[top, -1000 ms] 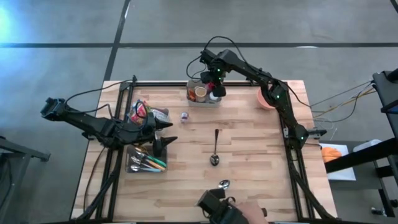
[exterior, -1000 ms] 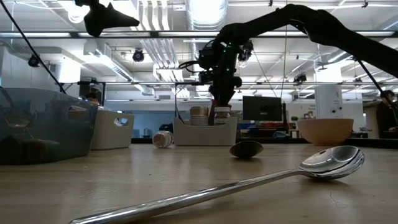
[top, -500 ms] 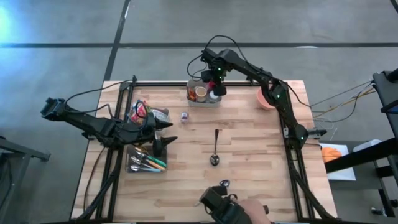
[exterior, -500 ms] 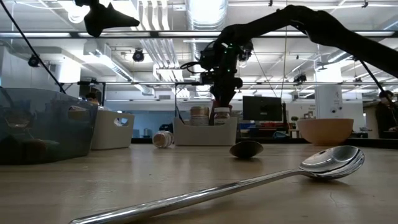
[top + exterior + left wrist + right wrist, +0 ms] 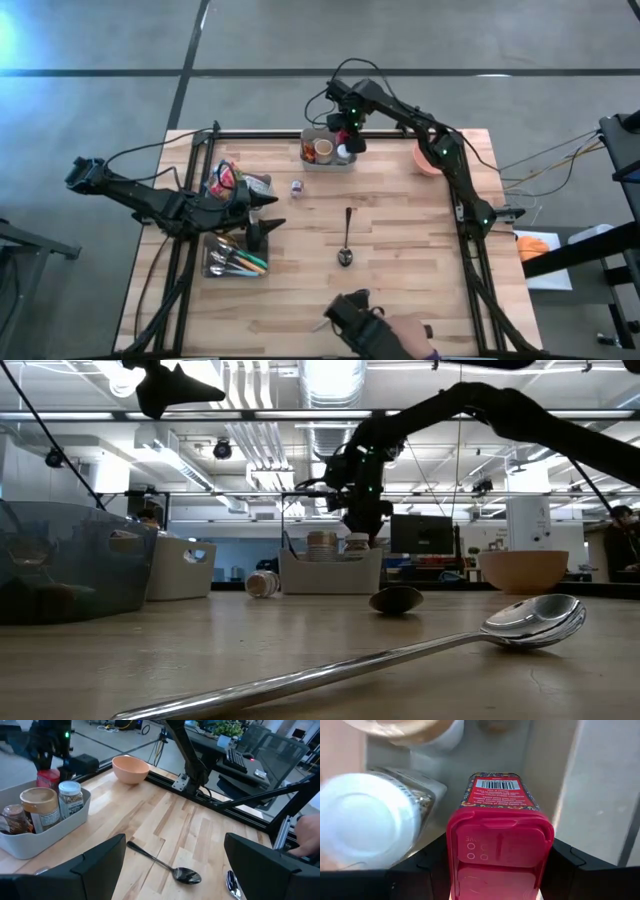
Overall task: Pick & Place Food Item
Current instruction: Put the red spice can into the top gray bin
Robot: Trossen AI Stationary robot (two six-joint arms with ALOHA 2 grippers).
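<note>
Holding a red-lidded tin (image 5: 500, 820) upright, lid up, our right gripper (image 5: 499, 865) now lowers it toward the bin (image 5: 327, 160); left gripper (image 5: 172, 865) open.

A: Is any text, label or number readable?

B: No wording can be read. The red-lidded container (image 5: 500, 820) carries a white barcode label with small print, too fine to make out.

A: And the jar (image 5: 70, 800) in the tray (image 5: 30, 845)?

B: It has a printed label, not legible.
</note>
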